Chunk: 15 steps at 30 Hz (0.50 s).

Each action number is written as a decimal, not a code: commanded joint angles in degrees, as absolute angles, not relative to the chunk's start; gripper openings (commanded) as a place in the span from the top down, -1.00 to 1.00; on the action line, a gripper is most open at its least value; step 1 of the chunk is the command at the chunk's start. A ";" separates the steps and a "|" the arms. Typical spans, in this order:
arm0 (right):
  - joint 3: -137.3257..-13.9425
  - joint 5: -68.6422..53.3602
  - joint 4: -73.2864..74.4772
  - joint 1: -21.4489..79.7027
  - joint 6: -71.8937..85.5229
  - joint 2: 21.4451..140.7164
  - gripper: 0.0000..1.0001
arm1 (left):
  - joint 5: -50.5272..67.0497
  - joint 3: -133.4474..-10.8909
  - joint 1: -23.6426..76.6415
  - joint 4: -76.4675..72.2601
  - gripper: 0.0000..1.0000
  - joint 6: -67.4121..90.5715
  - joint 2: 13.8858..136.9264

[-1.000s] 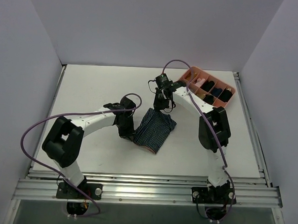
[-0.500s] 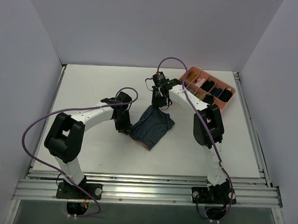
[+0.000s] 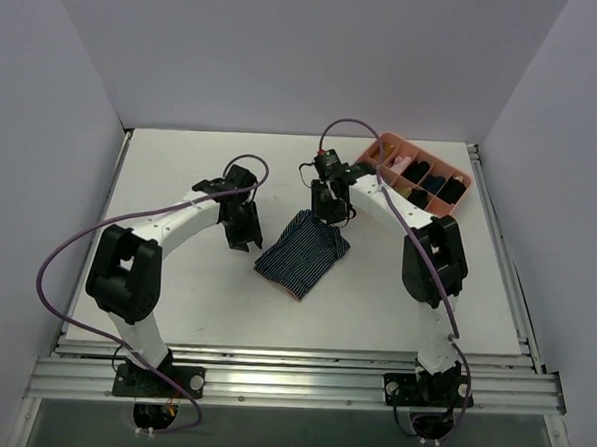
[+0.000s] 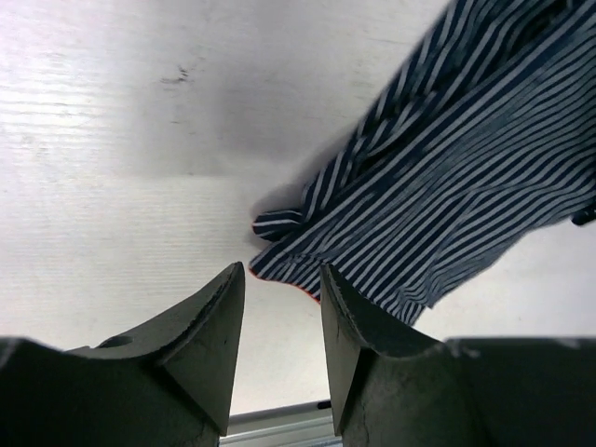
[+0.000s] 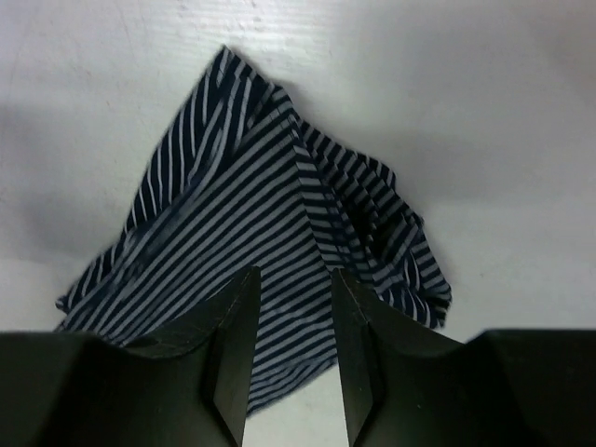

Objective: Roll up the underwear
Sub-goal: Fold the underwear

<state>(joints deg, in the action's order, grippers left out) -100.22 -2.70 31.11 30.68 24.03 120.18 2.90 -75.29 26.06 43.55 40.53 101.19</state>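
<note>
My left arm reaches out from its base and bends in toward the middle. Its wrist tips down, so my left gripper points downward. Its two fingers sit a little way apart and hold nothing. My right arm stretches farther out, then bends to the left. My right gripper points down too, with its fingers a little apart and nothing in them.

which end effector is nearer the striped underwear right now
Right. The right end effector hangs over the far edge of the underwear, cloth showing between its fingers. The left end effector sits beside its left corner, off the cloth.
</note>
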 commanded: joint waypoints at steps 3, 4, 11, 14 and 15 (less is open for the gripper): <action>-88.54 1.48 32.61 30.41 22.32 108.20 0.35 | 6.86 -76.12 31.10 44.47 0.08 40.86 97.21; -87.11 1.58 31.82 30.58 22.32 106.80 0.35 | 6.77 -75.24 33.90 43.69 0.08 42.26 96.34; -78.93 3.16 29.53 30.85 22.68 105.03 0.37 | 6.86 -69.18 43.49 37.62 0.04 48.43 96.68; -76.73 3.43 28.04 30.76 22.50 104.50 0.38 | 5.46 -67.94 45.87 35.42 0.02 48.52 98.08; -76.38 3.25 27.60 30.76 22.41 104.59 0.37 | 5.19 -67.94 46.31 34.72 0.00 48.25 98.61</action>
